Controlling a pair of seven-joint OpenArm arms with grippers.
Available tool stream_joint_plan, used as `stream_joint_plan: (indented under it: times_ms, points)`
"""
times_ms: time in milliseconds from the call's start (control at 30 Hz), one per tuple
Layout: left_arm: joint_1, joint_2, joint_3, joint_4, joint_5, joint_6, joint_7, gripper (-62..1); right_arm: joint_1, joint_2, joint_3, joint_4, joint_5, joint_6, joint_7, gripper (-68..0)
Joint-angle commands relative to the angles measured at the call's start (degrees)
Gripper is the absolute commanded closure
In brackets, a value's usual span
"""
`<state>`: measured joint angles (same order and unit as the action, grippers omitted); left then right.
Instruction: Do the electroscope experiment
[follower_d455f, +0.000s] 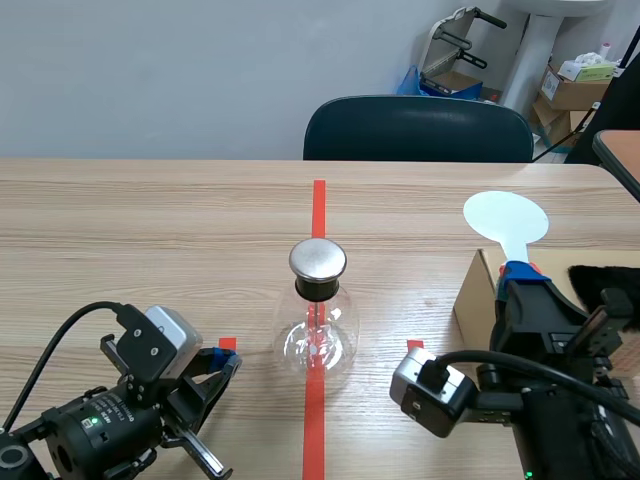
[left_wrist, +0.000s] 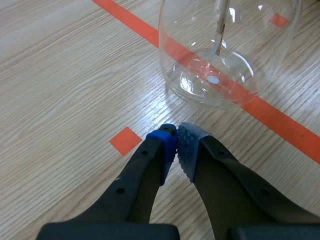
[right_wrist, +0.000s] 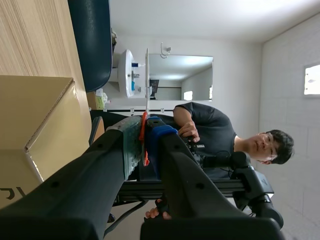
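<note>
The electroscope (follower_d455f: 318, 318), a clear glass flask with a round metal cap (follower_d455f: 318, 259), stands on the red tape line mid-table. In the left wrist view the flask (left_wrist: 235, 65) is just ahead of my left gripper (left_wrist: 176, 144), and a thin strip (left_wrist: 220, 30) hangs inside it. My left gripper (follower_d455f: 218, 364) rests low at the flask's left, shut on nothing. My right gripper (follower_d455f: 516, 276) is shut on the orange handle (right_wrist: 143, 135) of a white round paddle (follower_d455f: 506, 220), held upright above the cardboard box. That paddle shows edge-on (right_wrist: 147, 80) in the right wrist view.
An open cardboard box (follower_d455f: 478, 292) sits at the right, also under my right gripper (right_wrist: 35, 115). Black fuzzy cloth (follower_d455f: 606, 284) lies on it. A dark blue chair (follower_d455f: 418, 128) stands behind the table. A person (right_wrist: 215, 135) appears in the right wrist view.
</note>
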<state>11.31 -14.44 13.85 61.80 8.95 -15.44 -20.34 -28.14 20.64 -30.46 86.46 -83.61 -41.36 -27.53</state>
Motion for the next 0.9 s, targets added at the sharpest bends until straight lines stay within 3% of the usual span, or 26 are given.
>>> stream_joint_plan:
  times_ms: [0,867]
  points:
    - [0.11,0.28,-0.35,0.87,-0.17,-0.13,-0.66,-5.5,0.66,0.48,0.17,0.11,-0.09,-3.5,-0.28,-1.0]
    - [0.24,0.44,-0.35,0.87,-0.2,-0.2,-0.85,-5.5,0.66,0.48,0.17,0.11,-0.09,-3.5,-0.2,-1.0]
